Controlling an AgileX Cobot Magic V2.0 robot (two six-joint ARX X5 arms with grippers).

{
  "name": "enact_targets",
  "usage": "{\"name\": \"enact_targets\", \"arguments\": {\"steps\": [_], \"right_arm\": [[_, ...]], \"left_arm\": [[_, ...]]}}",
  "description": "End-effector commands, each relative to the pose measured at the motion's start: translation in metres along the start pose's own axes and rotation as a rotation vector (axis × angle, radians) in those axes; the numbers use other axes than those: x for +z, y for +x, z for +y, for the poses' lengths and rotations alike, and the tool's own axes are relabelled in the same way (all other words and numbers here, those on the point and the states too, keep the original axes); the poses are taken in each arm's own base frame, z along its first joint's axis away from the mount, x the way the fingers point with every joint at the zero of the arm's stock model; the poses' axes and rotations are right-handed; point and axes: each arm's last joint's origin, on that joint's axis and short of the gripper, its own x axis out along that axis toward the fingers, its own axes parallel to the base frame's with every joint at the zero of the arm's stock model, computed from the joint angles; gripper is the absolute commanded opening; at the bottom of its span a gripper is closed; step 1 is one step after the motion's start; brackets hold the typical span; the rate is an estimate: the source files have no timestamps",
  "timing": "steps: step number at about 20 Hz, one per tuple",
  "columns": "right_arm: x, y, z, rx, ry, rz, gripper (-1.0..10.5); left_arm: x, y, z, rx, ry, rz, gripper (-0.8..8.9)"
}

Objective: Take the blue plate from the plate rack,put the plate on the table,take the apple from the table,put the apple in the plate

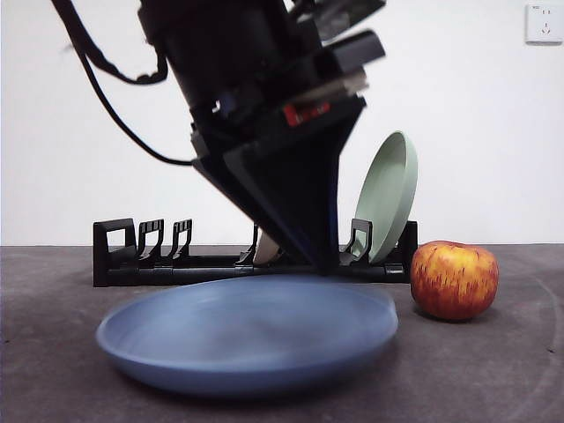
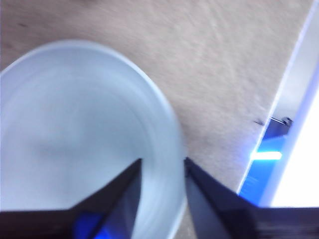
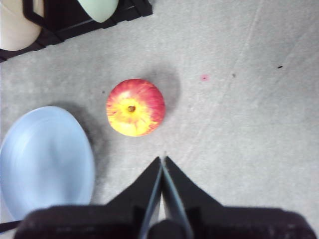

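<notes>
The blue plate (image 1: pixel 247 330) lies flat on the table (image 1: pixel 493 370) in front of the plate rack (image 1: pixel 132 256), slightly blurred. My left gripper (image 1: pixel 322 260) comes down steeply to the plate's far rim. In the left wrist view the left gripper (image 2: pixel 163 167) is open, with its jaws on either side of the rim of the blue plate (image 2: pixel 75 139). The apple (image 1: pixel 454 279) stands on the table just right of the plate. My right gripper (image 3: pixel 163 164) is shut and empty, hovering above the table near the apple (image 3: pixel 135 107) and the blue plate (image 3: pixel 45 159).
A sage-green plate (image 1: pixel 388 198) leans in the rack's right end, and a cream-white plate (image 1: pixel 267 251) stands behind the left arm. Both show in the right wrist view, sage-green (image 3: pixel 98 7) and cream-white (image 3: pixel 17 25). The table's edge (image 2: pixel 279 124) runs near the left gripper.
</notes>
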Motion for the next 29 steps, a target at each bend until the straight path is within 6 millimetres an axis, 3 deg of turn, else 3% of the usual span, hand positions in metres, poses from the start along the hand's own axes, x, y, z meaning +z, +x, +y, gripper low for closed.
{"name": "enact_targets", "arguments": {"steps": [1, 5, 9, 11, 14, 17, 24, 29], "right_arm": [[0.001, 0.000, 0.000, -0.009, -0.010, -0.001, 0.1], [0.001, 0.000, 0.000, -0.008, -0.010, -0.001, 0.1], [0.002, 0.001, 0.007, 0.074, -0.074, -0.004, 0.1], [0.004, 0.003, 0.015, 0.093, -0.119, -0.024, 1.6], [0.007, 0.013, 0.031, 0.129, -0.169, -0.038, 3.4], [0.010, 0.034, 0.042, 0.092, -0.189, -0.003, 6.2], [0.021, 0.114, 0.051, 0.003, -0.204, 0.156, 6.4], [0.027, 0.155, 0.053, -0.057, -0.215, 0.231, 6.3]], "left_arm": [[-0.002, 0.006, -0.001, -0.001, -0.028, 0.013, 1.71], [-0.002, 0.004, 0.000, -0.003, -0.102, 0.015, 1.71], [0.005, -0.019, -0.002, -0.088, -0.125, 0.048, 1.18], [0.011, -0.041, 0.000, -0.098, -0.128, 0.042, -0.17], [0.014, -0.083, 0.003, -0.098, -0.130, -0.020, -0.08], [0.005, -0.126, 0.006, -0.099, -0.132, -0.124, -0.09], [-0.036, -0.206, 0.010, -0.106, -0.158, -0.359, -0.08], [-0.074, -0.232, 0.014, 0.037, -0.231, -0.320, -0.08]]}}
